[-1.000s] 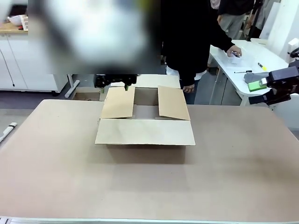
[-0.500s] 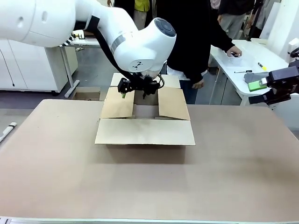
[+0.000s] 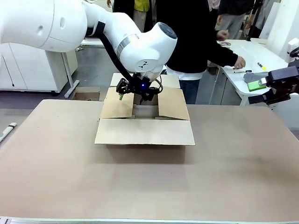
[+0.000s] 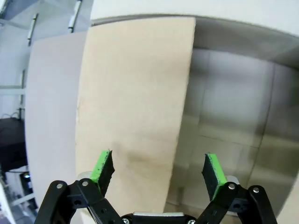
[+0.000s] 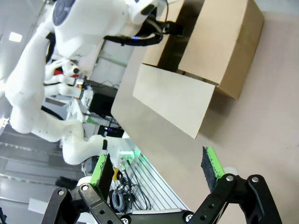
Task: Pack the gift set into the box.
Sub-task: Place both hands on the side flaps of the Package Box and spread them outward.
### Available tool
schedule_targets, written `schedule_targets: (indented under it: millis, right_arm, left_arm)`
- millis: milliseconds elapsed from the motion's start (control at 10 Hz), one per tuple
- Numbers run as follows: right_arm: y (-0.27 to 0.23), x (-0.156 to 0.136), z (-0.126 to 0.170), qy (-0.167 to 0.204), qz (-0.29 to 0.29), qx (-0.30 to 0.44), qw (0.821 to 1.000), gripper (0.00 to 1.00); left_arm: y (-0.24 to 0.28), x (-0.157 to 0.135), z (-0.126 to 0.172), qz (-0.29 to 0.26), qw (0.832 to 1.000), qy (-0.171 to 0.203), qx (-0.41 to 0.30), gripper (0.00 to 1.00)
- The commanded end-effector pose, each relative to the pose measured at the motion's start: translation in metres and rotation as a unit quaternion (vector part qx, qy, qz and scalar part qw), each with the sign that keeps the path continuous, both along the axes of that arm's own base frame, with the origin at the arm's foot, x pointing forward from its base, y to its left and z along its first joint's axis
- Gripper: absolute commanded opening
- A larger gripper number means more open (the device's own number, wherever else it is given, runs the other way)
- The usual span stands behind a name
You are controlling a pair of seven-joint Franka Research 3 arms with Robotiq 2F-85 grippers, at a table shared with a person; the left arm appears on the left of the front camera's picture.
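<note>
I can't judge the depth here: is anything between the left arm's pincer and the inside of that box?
In the left wrist view, a flap lies partly between the left pincer and the box.

readable text: none | labels, numbers, signs: none legible

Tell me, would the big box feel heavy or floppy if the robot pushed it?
The box would probably feel light for its size, since it's cardboard and its inside looks bare. Its walls look straight, so they should stay fairly stiff. The flaps stick out without tape, so they might bend or swing if bumped.
</note>
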State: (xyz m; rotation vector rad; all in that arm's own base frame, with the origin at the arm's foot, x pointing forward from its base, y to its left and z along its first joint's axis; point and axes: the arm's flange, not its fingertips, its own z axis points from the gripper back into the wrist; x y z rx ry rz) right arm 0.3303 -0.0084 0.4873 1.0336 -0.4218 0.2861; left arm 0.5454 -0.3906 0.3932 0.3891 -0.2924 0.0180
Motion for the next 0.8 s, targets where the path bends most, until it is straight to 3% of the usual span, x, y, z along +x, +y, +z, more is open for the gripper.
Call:
schedule_targets:
  millis: [0, 400, 700]
  right_arm:
    - [0.0008, 0.0044, 0.0007, -0.016, 0.004, 0.013, 1.000, 1.00]
    - [0.0008, 0.0044, 0.0007, -0.016, 0.004, 0.013, 1.000, 1.00]
    - [0.0008, 0.0044, 0.0007, -0.016, 0.004, 0.013, 1.000, 1.00]
  left_arm:
    - [-0.0021, 0.0069, 0.0071, -0.012, 0.999, 0.019, 0.025, 1.00]
    - [0.0035, 0.0070, 0.0011, -0.013, 0.993, 0.065, 0.093, 1.00]
    - [0.0068, 0.0028, 0.0093, -0.002, 0.994, 0.048, 0.098, 1.00]
